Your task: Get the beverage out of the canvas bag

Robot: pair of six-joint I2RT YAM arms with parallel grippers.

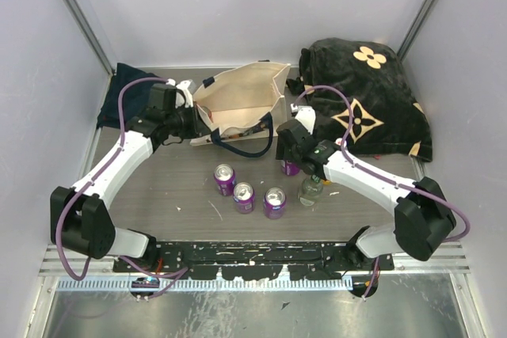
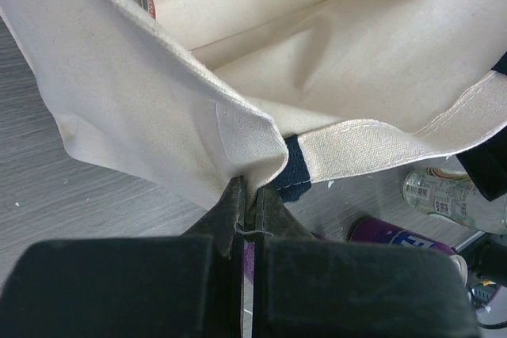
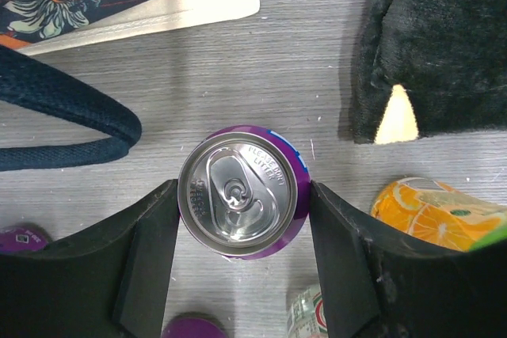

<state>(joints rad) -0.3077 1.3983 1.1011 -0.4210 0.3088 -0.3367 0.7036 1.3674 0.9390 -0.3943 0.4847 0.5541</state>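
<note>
Left gripper [image 2: 252, 199], fully closed, pinches the bag [image 1: 238, 104] rim. Right gripper [image 3: 242, 195], half-spread, clasps the purple can [image 3: 240, 193], upright on the table [image 1: 174, 187] beside the bag. It seems placed; next, release and lift straight off.

Canvas bag [image 2: 142, 93] is coarse matt cloth (woven); can [image 3: 238, 193] is glossy metal.

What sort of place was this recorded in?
Probably a robot test cell: plain walls box in the table, two arms are bolted at its near edge, and cans and a canvas bag look staged.
</note>
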